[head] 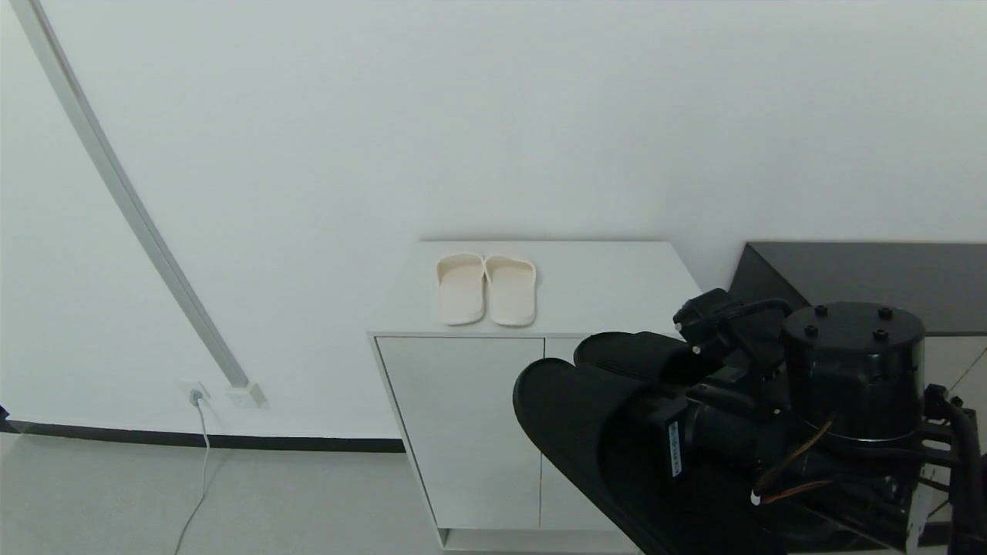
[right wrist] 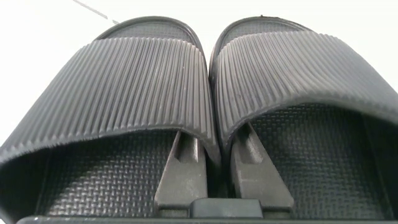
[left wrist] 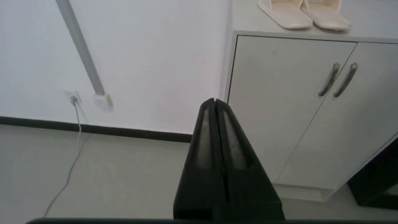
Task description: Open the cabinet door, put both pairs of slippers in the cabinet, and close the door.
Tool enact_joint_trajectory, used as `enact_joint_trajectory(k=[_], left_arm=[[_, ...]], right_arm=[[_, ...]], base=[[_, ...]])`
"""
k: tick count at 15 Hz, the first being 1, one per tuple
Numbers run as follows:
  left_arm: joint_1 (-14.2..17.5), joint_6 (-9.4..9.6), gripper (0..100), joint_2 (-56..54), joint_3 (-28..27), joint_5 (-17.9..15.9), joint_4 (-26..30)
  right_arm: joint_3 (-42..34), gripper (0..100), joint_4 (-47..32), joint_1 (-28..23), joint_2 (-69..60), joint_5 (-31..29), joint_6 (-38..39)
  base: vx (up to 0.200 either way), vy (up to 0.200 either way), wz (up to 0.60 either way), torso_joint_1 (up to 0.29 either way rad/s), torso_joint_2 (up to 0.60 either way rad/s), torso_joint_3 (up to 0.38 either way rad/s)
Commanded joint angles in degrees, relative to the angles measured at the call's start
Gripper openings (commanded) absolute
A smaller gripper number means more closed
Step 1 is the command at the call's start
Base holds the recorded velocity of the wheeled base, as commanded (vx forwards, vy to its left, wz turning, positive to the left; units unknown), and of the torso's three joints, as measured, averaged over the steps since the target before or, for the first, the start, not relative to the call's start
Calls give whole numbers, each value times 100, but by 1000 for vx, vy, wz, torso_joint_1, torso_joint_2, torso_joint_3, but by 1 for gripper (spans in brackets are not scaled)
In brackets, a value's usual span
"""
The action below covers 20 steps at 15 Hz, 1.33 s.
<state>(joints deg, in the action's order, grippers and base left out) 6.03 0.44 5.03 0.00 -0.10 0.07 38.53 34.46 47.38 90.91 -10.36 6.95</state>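
Observation:
A white cabinet [head: 463,424] stands against the wall with both doors shut; its two grey handles [left wrist: 336,79] sit side by side at the door seam. A cream pair of slippers [head: 486,289] [left wrist: 305,12] lies on the cabinet top. A black pair of slippers [head: 586,408] [right wrist: 149,74] is held in the air in front of the cabinet's right door. My right gripper [right wrist: 214,149] is shut on it, one finger under each strap, pinching the inner walls together. My left gripper [left wrist: 214,109] is shut and holds nothing, low and left of the cabinet front.
A dark counter [head: 864,270] adjoins the cabinet on the right. A wall socket with a hanging cable [head: 197,395] and a slanted grey conduit [head: 131,208] are on the wall to the left. Bare grey floor [head: 231,501] lies left of the cabinet.

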Motion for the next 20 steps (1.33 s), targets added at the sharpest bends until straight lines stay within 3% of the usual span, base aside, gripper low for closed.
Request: enact_joint_trajectory(k=[1,15,20], left_arm=[[3,0,0,6,0,1,1],[3,0,0,6,0,1,1],[3,0,0,6,0,1,1]], right_arm=[[-4,0,-1,16,24,-1,8],[-101,0,-1,25,24,-1,17],[-109,0,-1,16,15,-1,17]], base=[[0,0,0,0,0,0],[0,0,0,-4,6,5],[0,0,0,-151,339,180]])
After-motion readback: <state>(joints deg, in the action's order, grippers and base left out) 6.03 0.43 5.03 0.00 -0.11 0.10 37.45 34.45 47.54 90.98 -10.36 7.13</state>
